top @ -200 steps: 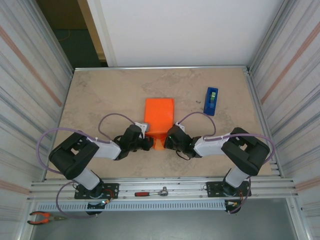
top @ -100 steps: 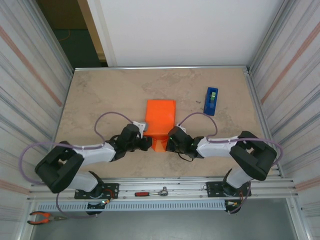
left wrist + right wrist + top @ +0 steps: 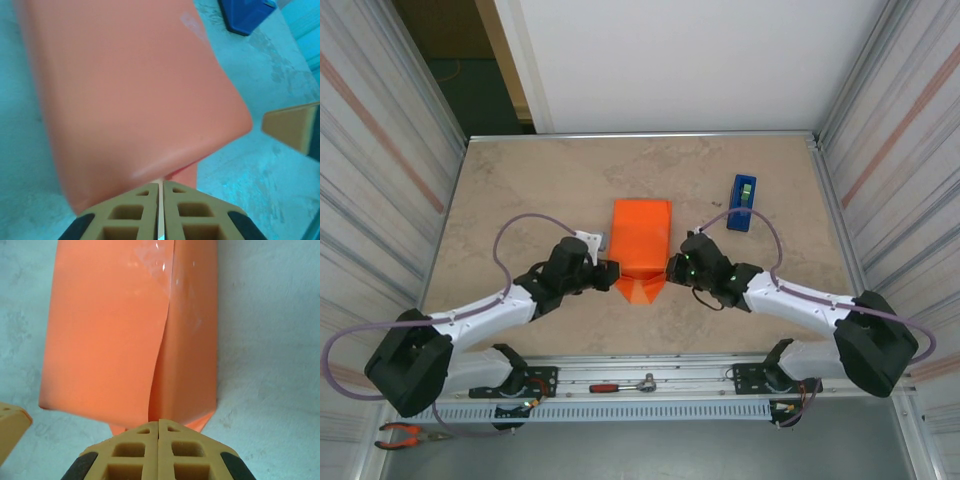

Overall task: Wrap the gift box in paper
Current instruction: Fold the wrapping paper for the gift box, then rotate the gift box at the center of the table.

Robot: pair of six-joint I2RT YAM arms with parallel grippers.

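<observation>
Your left end effector (image 3: 161, 184) and right end effector (image 3: 158, 422), both closed and empty, have advanced from the flap's tip to flank the parcel's near end; the paper (image 3: 640, 288) flap now lies flatter, pointed, on the counter (image 3: 520, 190); the gift box (image 3: 640, 230) sits mid-counter, wrapped orange; near end likely still needs taping; tape dispenser (image 3: 742, 202) waits beyond.

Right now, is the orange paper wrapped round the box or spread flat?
Wrapped. The paper makes a closed boxy shape, one edge overlapping on top; its near end tapers.
</observation>
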